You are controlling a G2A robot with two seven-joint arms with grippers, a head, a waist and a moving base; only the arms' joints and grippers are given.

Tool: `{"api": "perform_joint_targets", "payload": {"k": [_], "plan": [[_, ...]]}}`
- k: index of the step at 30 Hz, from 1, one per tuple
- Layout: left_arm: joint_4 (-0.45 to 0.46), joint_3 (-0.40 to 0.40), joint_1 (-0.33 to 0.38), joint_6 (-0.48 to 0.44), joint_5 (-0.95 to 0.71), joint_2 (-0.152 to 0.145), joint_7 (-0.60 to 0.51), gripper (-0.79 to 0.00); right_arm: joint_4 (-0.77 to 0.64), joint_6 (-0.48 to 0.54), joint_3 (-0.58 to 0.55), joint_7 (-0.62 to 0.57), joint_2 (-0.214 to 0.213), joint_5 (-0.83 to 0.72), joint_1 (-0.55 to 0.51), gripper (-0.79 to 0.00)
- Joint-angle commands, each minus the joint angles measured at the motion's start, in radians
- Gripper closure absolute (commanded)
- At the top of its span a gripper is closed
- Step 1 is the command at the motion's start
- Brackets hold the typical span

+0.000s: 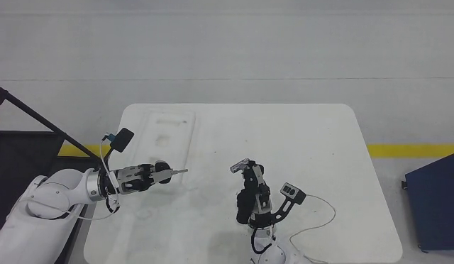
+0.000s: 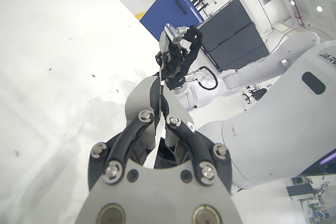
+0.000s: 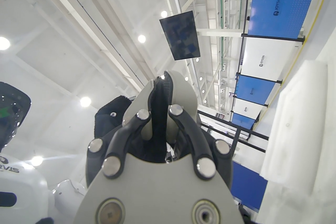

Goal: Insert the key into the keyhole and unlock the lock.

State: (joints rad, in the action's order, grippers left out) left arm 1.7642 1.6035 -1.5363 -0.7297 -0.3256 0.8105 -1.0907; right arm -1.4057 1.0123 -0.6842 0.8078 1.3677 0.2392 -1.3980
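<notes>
I grip the key (image 1: 179,171) in the left gripper (image 1: 164,173), with the lock (image 1: 243,166) clamped in the right gripper (image 1: 250,184) at three o'clock — insertion not begun.

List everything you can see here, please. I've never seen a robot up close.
key: one, silver, gripped above the table, tip aimed toward the lock
lock: one, silver body with a black sleeved chain, held up above the table, apart from the key
table: one, white, under both arms
tray: one, white, on the table's far left part
cabinet: one, blue, on the floor off the table's right side
floor line: one, yellow, on the floor beside the table
left end effector: one, grey and black, shut on the key
right end effector: one, grey and black, shut on the lock's chain
</notes>
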Motion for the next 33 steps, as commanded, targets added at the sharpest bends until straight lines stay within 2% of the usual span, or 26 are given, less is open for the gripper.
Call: {"api": "perform_joint_targets", "payload": {"k": [1, 9, 12, 17, 25, 29, 31, 33], "plan": [[0.000, 0.000, 0.000, 0.000, 0.000, 0.000, 0.000, 0.000, -0.017, 0.000, -0.021, 0.000, 0.008, 0.043, -0.009, 0.000], [0.000, 0.000, 0.000, 0.000, 0.000, 0.000, 0.000, 0.000, -0.073, 0.000, -0.128, 0.000, 0.039, 0.252, -0.057, 0.000], [0.000, 0.000, 0.000, 0.000, 0.000, 0.000, 0.000, 0.000, -0.061, 0.000, -0.158, 0.000, 0.049, 0.371, -0.051, 0.000], [0.000, 0.000, 0.000, 0.000, 0.000, 0.000, 0.000, 0.000, -0.044, 0.000, -0.195, 0.000, 0.068, 0.465, -0.047, 0.000], [0.000, 0.000, 0.000, 0.000, 0.000, 0.000, 0.000, 0.000, -0.042, 0.000, -0.200, 0.000, 0.070, 0.463, -0.050, 0.000], [0.070, -0.017, -0.013, -0.008, 0.099, 0.009, 0.116, 0.000, -0.042, 0.000, -0.200, 0.000, 0.070, 0.463, -0.050, 0.000], [0.096, -0.034, -0.033, -0.050, 0.153, 0.017, 0.196, 0.000, -0.042, 0.000, -0.200, 0.000, 0.070, 0.463, -0.050, 0.000], [0.105, -0.062, -0.049, -0.129, 0.180, 0.025, 0.251, 0.000, -0.042, 0.000, -0.200, 0.000, 0.070, 0.463, -0.050, 0.000]]}}
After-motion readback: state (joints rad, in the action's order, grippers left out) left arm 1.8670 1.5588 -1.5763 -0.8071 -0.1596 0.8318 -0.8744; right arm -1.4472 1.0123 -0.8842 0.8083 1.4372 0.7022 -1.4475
